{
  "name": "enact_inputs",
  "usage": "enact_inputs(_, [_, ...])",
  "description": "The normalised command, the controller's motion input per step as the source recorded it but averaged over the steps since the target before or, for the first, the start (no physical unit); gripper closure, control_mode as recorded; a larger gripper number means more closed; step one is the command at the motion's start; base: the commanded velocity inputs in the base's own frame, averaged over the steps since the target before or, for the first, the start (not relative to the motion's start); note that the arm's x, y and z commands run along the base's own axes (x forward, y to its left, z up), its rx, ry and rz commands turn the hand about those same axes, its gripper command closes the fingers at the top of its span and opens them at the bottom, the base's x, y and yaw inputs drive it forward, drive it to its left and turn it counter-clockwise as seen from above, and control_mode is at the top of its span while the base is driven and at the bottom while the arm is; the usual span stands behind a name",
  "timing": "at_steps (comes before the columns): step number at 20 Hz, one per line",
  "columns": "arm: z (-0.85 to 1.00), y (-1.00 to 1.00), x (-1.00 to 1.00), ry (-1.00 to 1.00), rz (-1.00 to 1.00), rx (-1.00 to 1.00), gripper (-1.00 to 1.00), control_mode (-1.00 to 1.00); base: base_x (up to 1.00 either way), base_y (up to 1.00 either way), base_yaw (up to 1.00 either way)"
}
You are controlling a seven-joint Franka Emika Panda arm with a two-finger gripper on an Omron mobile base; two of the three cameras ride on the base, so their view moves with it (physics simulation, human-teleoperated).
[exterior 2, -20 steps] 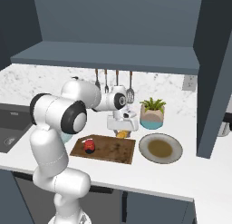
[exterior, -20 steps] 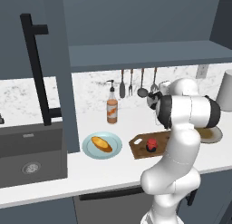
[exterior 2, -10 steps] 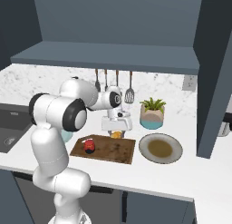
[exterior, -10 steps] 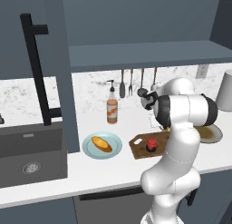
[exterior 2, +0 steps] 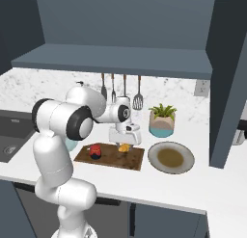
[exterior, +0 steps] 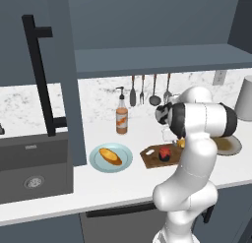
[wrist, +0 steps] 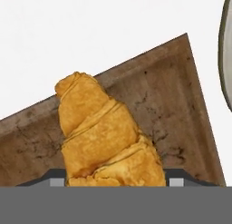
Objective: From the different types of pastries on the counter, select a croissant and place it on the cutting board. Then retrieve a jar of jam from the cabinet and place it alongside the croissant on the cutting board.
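Holding the golden curved croissant [wrist: 106, 137] clenched in our gripper [exterior 2: 125, 146], just over the brown wooden cutting board [exterior 2: 108, 159] at centre frame, we judge placement nearly done; next, release beside the small red jam jar [exterior 2: 95, 151] at its left end.

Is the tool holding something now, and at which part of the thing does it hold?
Yes. The tool holds the croissant by its wide middle; one end points out over the cutting board.
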Motion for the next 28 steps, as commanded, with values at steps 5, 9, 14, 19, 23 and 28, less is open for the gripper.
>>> enact_inputs(5, [-0.1, 0.0, 0.0, 0.01, 0.0, 0.05, 1.0, -1.0, 0.0, 0.0, 0.0])
enact_inputs(9, [-0.02, 0.0, -0.11, 0.02, 0.0, 0.07, 1.0, -1.0, 0.0, 0.0, 0.0])
enact_inputs(14, [-0.02, 0.0, -0.43, 0.01, -0.01, 0.06, 1.0, -1.0, 0.0, 0.0, 0.0])
enact_inputs(19, [0.0, 0.0, -0.44, 0.0, -0.03, 0.01, -1.0, -1.0, 0.0, 0.0, 0.0])
enact_inputs(23, [0.0, 0.0, -0.01, -0.04, 0.0, 0.0, -1.0, -1.0, 0.0, 0.0, 0.0])
enact_inputs(28, [0.1, 0.0, 0.13, -0.08, 0.0, 0.0, -1.0, -1.0, 0.0, 0.0, 0.0])
